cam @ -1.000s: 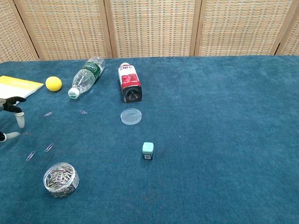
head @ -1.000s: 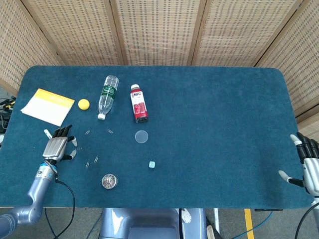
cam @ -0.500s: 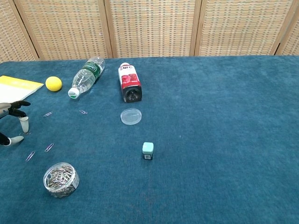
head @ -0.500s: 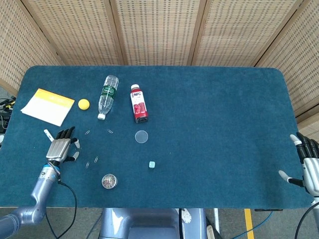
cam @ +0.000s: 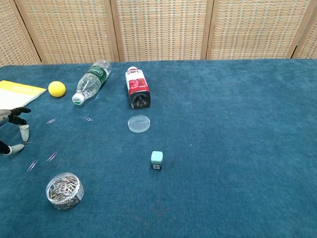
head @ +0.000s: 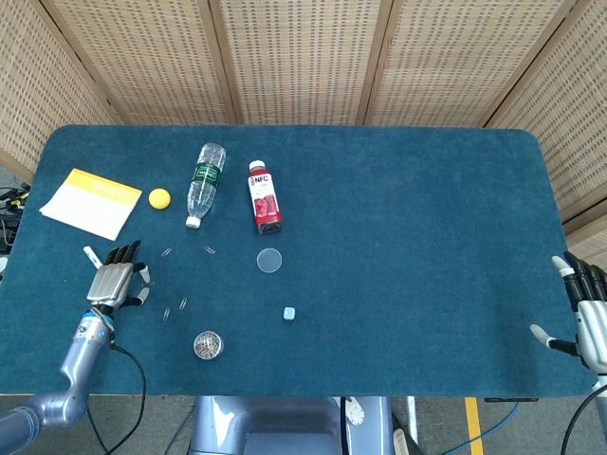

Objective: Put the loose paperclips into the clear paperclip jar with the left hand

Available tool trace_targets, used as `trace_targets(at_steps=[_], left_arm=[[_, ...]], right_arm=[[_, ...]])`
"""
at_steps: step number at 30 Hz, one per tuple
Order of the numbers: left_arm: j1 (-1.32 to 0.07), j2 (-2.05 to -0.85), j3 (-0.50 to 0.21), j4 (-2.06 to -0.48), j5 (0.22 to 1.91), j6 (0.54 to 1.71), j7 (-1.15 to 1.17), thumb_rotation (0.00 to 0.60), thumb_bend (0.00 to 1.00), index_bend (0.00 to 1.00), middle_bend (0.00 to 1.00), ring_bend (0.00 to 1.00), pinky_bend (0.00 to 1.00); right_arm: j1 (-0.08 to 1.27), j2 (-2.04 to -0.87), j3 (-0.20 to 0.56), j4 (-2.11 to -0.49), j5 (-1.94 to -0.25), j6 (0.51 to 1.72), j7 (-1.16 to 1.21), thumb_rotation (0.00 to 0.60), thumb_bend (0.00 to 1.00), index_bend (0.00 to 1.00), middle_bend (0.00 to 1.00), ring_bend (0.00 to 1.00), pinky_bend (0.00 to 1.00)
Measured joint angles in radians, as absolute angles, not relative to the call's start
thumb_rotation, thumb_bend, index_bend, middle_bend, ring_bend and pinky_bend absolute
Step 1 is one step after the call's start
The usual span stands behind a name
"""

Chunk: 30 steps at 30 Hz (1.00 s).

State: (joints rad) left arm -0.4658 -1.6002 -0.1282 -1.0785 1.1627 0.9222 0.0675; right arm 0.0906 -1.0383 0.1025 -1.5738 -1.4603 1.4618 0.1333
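A: What sits nearest on the counter (cam: 237,148)?

B: The clear paperclip jar (cam: 64,190), upright and uncapped, with a heap of clips inside. It stands near the front edge, toward the left.

A: And the loose paperclips?

B: Two paperclips (cam: 41,161) lie side by side just beyond the jar, to its left. Further back, two more clips (cam: 69,120) lie apart from each other, below the bottles. A fifth one seems to lie right at the fingertips of the left hand, too small to be sure of.

A: How is the left hand?

B: The left hand (head: 116,281) is at the left edge, palm down, fingers spread and pointing at the cloth, with nothing plainly held. Whether a fingertip touches that clip I cannot tell. The chest view catches only its fingers (cam: 15,130).

A: The right hand?

B: The right hand (head: 590,318) is at the far right, at the counter's front corner, fingers apart and empty, well away from everything.

A: The rest?

B: A small mint block (cam: 156,159) in the middle, then a round clear lid (cam: 138,123) lying flat. Behind it, a red juice bottle (cam: 136,87) on its side, with a clear water bottle (cam: 91,82) beside it, also lying. Left of those, a yellow ball (cam: 57,89) and a yellow-and-white booklet (head: 93,202).
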Motion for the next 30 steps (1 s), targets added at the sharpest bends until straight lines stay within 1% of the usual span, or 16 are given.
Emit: trace_targets(at_steps=[12,22,30], left_arm=[[-0.471,-1.612,-0.129,-1.068,1.156,0.912,0.074,0.600,0.37,0.55,0.00,0.00,0.00],[-0.472,-1.619,-0.129,-1.066,1.154,0.916,0.085,0.600,0.44,0.67,0.00,0.00,0.00],[-0.468,-1.610,-0.130,-1.083,1.163,0.932,0.082,0.600,0.46,0.68,0.00,0.00,0.00]], right_arm=[[0.093,-1.039,0.104,-1.572,-1.455,1.456,0.135,0.600,0.00,0.01,0.00,0.00,0.00],[0.092,-1.039,0.103,-1.571,-1.456,1.457,0.137,0.600,0.00,0.01,0.00,0.00,0.00],[0.091,-1.038,0.104,-1.573,-1.457,1.460,0.139,0.600,0.00,0.01,0.00,0.00,0.00]])
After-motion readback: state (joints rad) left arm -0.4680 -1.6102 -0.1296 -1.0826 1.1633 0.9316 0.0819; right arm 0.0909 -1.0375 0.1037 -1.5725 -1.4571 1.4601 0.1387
